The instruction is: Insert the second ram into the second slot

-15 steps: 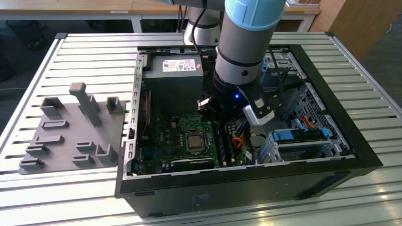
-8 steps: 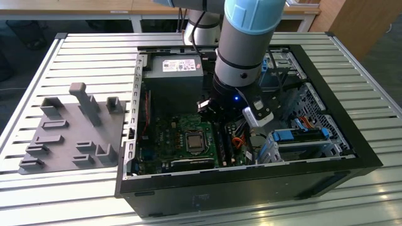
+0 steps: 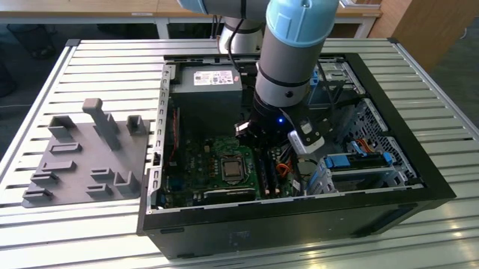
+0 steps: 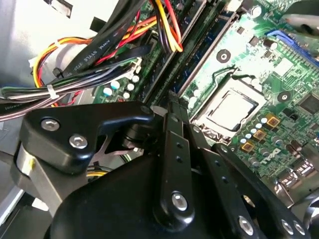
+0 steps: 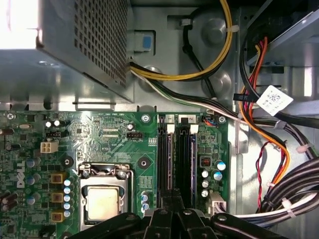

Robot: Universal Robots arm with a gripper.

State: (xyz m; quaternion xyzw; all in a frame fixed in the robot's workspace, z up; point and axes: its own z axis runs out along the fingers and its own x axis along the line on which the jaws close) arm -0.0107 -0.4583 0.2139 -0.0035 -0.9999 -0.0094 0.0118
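The arm reached down into the open computer case (image 3: 389,168), which lay on the slatted tabletop (image 3: 105,61) near its middle. The pincer (image 5: 172,201) stood over the two memory slots (image 5: 178,159) beside the processor socket (image 5: 102,199), its fingers (image 4: 174,129) pressed close together. The second ram (image 5: 185,162) seemed to sit already in its slot, near the fingertips, although I cannot tell whether the pincer touched it. By my judgement the insertion was nearly finished, perhaps needing a last press.

Wrist cameras close over motherboard (image 5: 99,144)
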